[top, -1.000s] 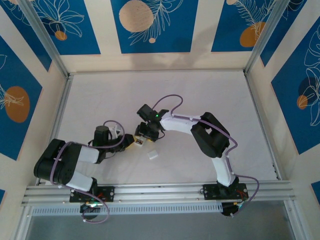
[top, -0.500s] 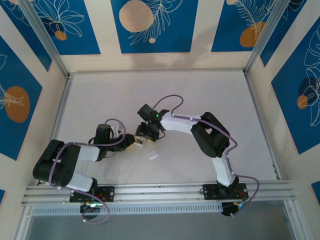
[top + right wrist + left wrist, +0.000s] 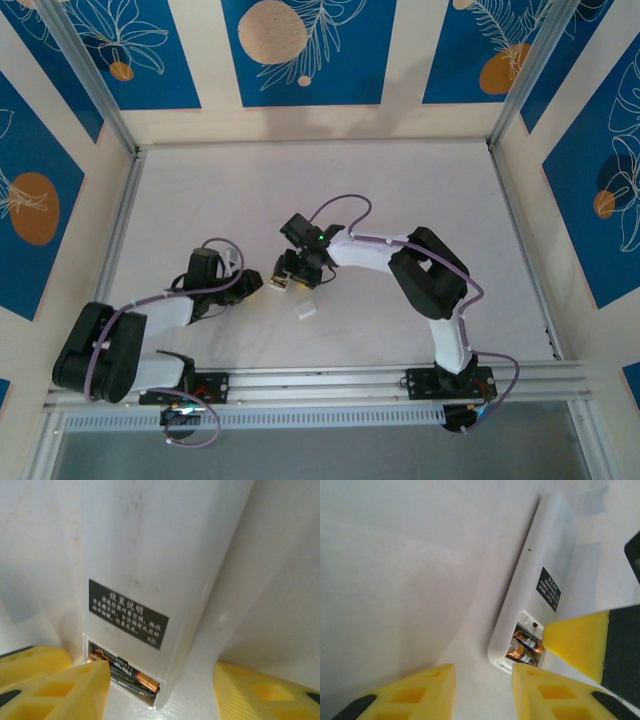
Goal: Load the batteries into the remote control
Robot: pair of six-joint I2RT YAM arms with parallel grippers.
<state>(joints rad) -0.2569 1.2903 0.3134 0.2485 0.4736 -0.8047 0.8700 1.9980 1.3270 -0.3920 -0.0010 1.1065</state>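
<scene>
Remote control (image 3: pixel 555 545) is lying flat on the white table (image 3: pixel 395 570), back side up, with a dark label (image 3: pixel 548 589) carrying white print sitting mid-face. The battery compartment (image 3: pixel 527 620) at one end of it is standing uncovered. The batteries (image 3: pixel 122 672) are sitting inside, side by side, dark bodies with gold-orange ends showing.

Left gripper (image 3: pixel 484 690) is pointing at that open end. Its yellow fingers (image 3: pixel 420 692) are standing spread and pinching nothing, with bare table in the gap. The remote's end is lying just ahead of the fingertips, and whether it is touching them I cannot tell.

Right gripper (image 3: pixel 160 685) is straddling the same end of the remote, jaws spread wide and not clamping. One finger is overlapping the corner of the compartment right beside the batteries. The other finger (image 3: pixel 265 695) is sitting apart from the remote's edge, with table showing between. In the left wrist view, a yellow finger of the right gripper is reaching in from the right and is resting at the edge of the compartment.

From overhead, the two grippers are meeting nose to nose around mid-table, in the nearer half — the left arm is coming from the left, the right arm is arching in from the right. A loose white piece (image 3: pixel 306 311) is lying on the table just near-side of them, apart from both grippers.
</scene>
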